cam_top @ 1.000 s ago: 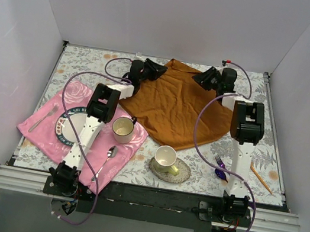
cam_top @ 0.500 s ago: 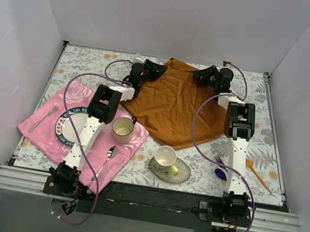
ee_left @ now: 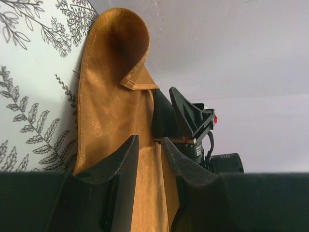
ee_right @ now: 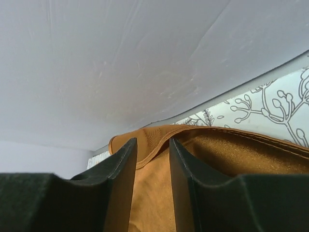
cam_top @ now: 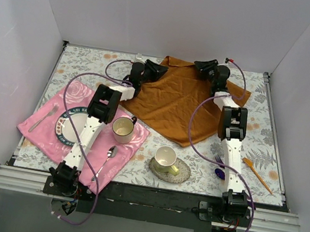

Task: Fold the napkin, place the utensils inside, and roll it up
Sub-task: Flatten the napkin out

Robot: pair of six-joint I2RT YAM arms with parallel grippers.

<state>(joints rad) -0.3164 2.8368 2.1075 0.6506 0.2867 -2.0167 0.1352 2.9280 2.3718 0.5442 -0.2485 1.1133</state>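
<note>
A shiny rust-orange satin napkin lies across the far middle of the leaf-printed table. It is glossy and softly creased, and one pointed corner reaches toward the near side. Its far edge is raised off the table and curls over, showing a narrow stitched hem.

The left gripper sits at the napkin's far left edge. In the left wrist view its 2 black fingers stand a little apart, and the cloth shows in the slim gap between them. The right gripper is at the far edge near the back wall. From its wrist view the hem arches between the 2 fingers, which stand a little apart. I cannot tell whether they pinch it.

The 3 slim utensils lie well apart from the napkin, beside the right arm: a purple fork, a dark blue-purple spoon and an orange knife.

On the left a pink satin cloth carries a round plate with a dark patterned rim, a cream cup and a silver metal spoon. A 2nd cream cup stands on a saucer near the napkin's corner.
</note>
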